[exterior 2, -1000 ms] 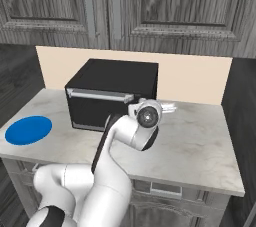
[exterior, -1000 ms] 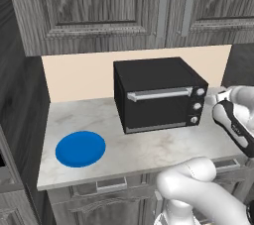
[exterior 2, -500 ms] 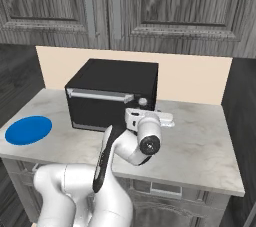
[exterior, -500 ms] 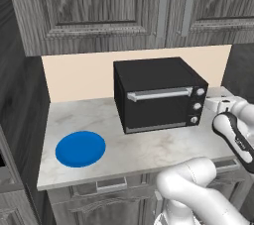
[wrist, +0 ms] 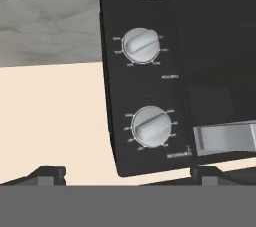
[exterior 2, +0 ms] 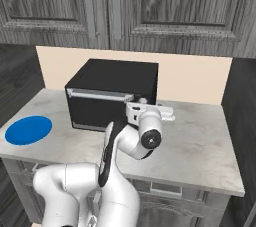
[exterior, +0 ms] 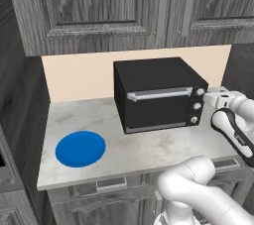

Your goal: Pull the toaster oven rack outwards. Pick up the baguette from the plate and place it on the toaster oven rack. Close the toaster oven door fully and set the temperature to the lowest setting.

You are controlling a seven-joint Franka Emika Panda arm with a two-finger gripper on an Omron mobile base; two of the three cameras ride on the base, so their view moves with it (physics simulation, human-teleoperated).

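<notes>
the hand hangs released just beside the toaster oven, fingers spread wide before its knob column, likely placed for the temperature knob. the toaster oven door sits closed; the plate lies bare, well apart from the toaster oven.

Plate left of toaster oven

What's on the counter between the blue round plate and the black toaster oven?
Nothing: bare marbled counter separates the flat blue round plate from the boxy black toaster oven in both base views.
</notes>
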